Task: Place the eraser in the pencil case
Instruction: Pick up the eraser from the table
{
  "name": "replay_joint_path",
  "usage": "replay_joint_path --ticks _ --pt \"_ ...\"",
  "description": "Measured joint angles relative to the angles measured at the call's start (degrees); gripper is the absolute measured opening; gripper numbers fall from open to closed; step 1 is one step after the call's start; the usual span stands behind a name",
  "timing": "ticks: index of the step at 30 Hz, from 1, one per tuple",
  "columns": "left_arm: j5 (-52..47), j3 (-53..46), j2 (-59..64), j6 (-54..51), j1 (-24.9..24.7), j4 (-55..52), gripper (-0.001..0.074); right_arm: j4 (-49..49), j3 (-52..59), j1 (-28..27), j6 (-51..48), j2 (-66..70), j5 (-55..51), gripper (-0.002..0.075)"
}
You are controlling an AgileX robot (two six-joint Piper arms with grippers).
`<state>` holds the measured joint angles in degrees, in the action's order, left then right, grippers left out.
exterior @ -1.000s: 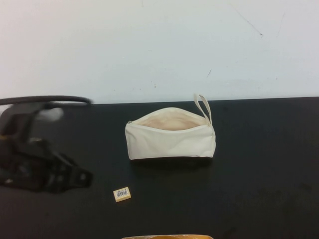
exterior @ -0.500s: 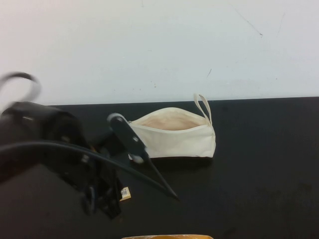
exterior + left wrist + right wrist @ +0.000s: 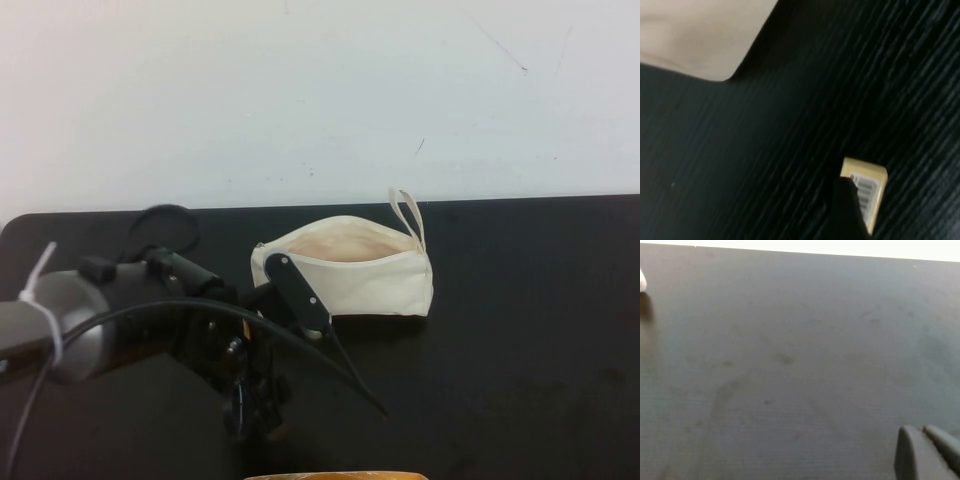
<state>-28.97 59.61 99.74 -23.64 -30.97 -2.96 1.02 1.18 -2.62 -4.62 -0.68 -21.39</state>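
The cream-white pencil case (image 3: 345, 275) lies at the back middle of the black table, its zip open and its beige lining showing, with a loop strap at its right end. One corner of it shows in the left wrist view (image 3: 695, 35). The tan eraser (image 3: 864, 192) with its barcode label lies on the table; in the high view my left arm hides it. My left gripper (image 3: 256, 408) is low over the eraser, in front of the case's left end, and is open, with one dark finger (image 3: 845, 212) next to the eraser. My right gripper (image 3: 927, 452) is shut and empty above bare table.
A white wall (image 3: 320, 100) rises behind the table's back edge. A yellowish-orange object (image 3: 335, 476) shows at the bottom edge of the high view. A black cable (image 3: 330, 355) loops off the left arm in front of the case.
My left arm has swung in from the far left to the front middle. It has come down over the eraser, which it now hides in the high view.
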Motion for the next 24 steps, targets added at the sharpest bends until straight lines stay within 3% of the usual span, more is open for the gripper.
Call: replay_joint_path --ticks 15,24 --pt "2.39 0.18 4.93 6.1 0.0 -0.93 0.0428 0.0 0.0 0.0 0.0 0.0 0.0 -0.0001" --pt "2.6 0.18 4.93 10.74 0.0 -7.31 0.0427 0.0 0.0 0.0 0.0 0.0 0.0 -0.0001"
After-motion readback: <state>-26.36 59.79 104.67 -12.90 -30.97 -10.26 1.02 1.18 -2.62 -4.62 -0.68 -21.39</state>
